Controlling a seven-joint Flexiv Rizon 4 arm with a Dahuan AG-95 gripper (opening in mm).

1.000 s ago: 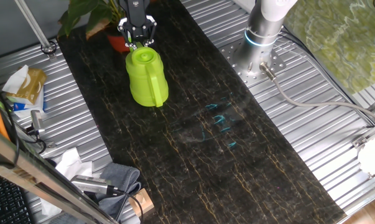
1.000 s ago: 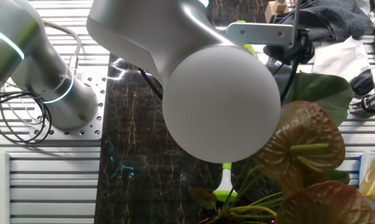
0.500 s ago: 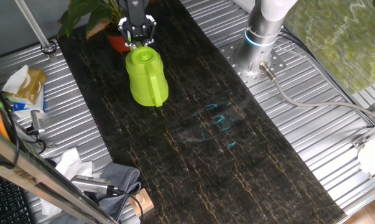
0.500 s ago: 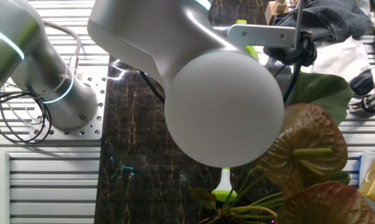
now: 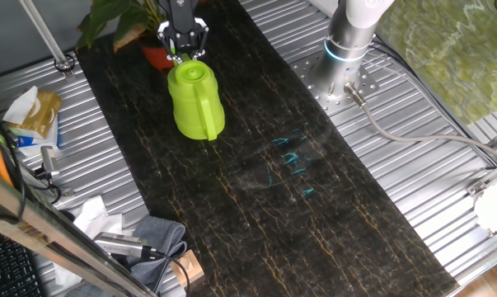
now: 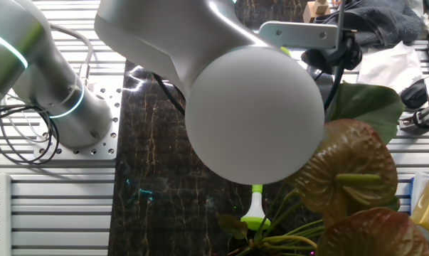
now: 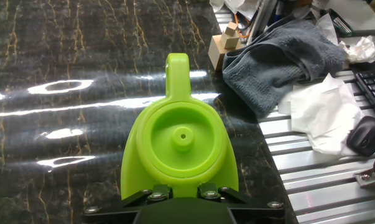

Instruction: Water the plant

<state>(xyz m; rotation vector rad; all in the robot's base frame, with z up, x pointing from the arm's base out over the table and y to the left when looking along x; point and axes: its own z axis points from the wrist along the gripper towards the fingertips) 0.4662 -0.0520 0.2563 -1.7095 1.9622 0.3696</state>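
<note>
Watering can (image 5: 197, 105) barely moved; fingers (image 5: 182, 51) at its spout, holding it up.

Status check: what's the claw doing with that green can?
Gripper at the can's back edge, holding it up. Plant just behind. Nothing between them.

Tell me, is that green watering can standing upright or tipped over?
Upright. The green watering can is held up above the dark table, its round top facing up.
</note>
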